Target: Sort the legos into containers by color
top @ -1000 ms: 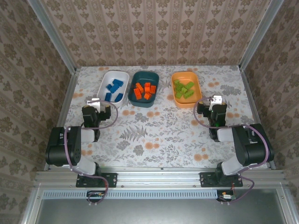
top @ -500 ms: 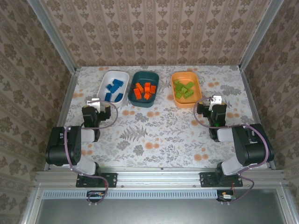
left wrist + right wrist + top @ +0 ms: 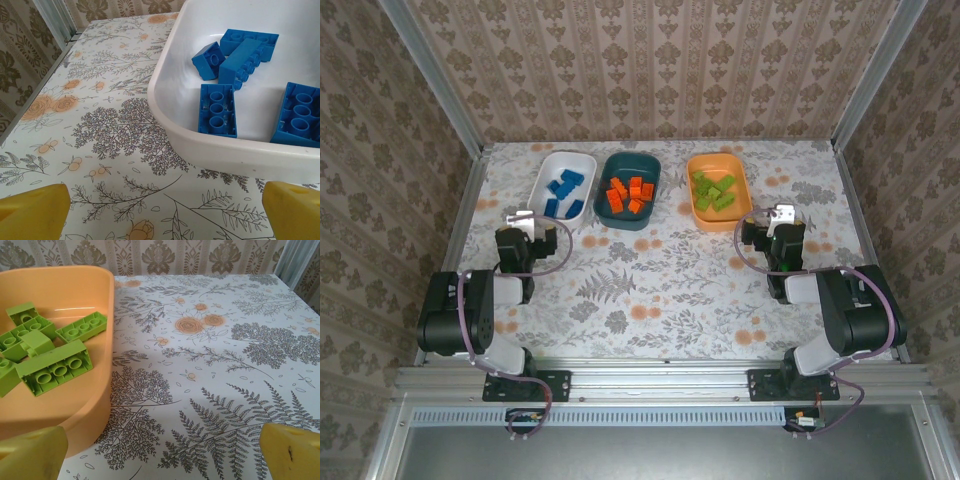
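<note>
Three bins stood in a row along the far side of the flowered worktop (image 3: 650, 285). The white bin (image 3: 560, 163) on the left held the blue bricks (image 3: 564, 193). Just beside it, the dark teal bin (image 3: 628, 162) held the orange bricks (image 3: 628, 194). The orange bin (image 3: 720, 163), set a little apart to the right, held the light green bricks (image 3: 714, 192).

The left arm (image 3: 470, 310) sat folded low by its base, its wrist reaching toward the near left corner of the white bin. The left fingers (image 3: 32, 210) were spread wide with nothing between them. Seen from that wrist, several blue bricks lay with their hollow undersides up, close against the bin's near wall.

The right arm (image 3: 840, 310) was folded the same way on the other side, aimed past the near right corner of the orange bin. The right fingers (image 3: 30, 452) were also spread wide and empty. From that wrist, the green bricks lay heaped together, touching one another.
</note>
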{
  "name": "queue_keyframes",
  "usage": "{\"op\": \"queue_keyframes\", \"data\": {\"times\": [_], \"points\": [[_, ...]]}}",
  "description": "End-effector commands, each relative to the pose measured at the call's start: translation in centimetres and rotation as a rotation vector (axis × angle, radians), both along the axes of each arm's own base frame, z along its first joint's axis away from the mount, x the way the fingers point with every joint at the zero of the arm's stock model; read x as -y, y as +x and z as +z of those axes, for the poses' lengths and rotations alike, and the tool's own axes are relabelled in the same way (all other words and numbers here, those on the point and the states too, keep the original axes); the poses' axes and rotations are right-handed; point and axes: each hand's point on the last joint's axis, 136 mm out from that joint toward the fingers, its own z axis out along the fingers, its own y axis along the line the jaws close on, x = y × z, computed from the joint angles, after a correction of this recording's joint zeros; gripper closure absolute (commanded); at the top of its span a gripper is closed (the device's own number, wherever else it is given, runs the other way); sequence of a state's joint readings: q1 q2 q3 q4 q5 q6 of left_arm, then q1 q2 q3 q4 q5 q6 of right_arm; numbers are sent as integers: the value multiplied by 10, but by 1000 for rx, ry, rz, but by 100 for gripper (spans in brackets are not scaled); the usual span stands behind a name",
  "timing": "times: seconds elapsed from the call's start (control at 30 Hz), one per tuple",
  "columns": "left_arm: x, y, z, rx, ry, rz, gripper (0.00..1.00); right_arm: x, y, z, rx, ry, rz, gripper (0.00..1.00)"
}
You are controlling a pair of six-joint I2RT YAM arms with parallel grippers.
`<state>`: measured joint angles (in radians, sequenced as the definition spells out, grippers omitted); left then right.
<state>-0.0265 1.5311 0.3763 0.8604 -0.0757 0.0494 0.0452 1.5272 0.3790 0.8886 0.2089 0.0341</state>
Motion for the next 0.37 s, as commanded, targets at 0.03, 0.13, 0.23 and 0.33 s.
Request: {"op": "queue_keyframes", "data": {"times": [0.03,0.13,0.23,0.33], "points": [[-1,7,9,30,-6,10,0,-2,4,2,6,21,7,0],[-1,7,9,29,-5,10,0,-2,6,3,5,22,8,0],[-1,7,8,29,-5,10,0,-2,5,2,4,23,8,0],[-1,7,8,28,-5,10,0,-2,4,2,8,22,9,0]]}}
